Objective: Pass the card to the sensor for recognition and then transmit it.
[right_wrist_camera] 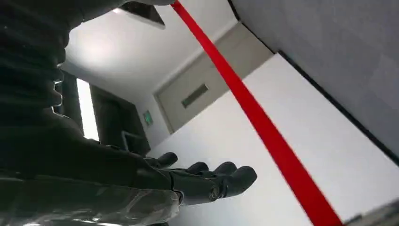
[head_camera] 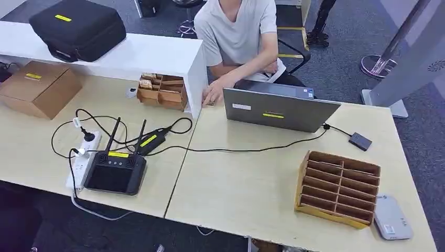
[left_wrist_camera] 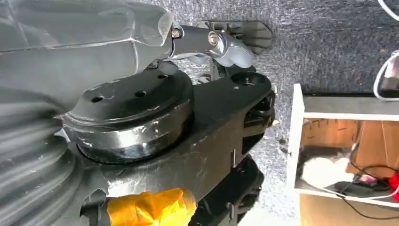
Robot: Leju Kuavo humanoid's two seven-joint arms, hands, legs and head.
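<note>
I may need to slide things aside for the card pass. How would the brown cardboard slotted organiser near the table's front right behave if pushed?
The cardboard organiser looks thin-walled and its slots appear empty, so it is probably light and would slide easily. Pressed hard, its dividers might buckle. It sits beside the grey device, which it could nudge.

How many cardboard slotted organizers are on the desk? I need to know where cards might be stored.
2: one slotted organizer on the right desk beside the grey card reader, another organizer against the white shelf. Others may be hidden.
</note>
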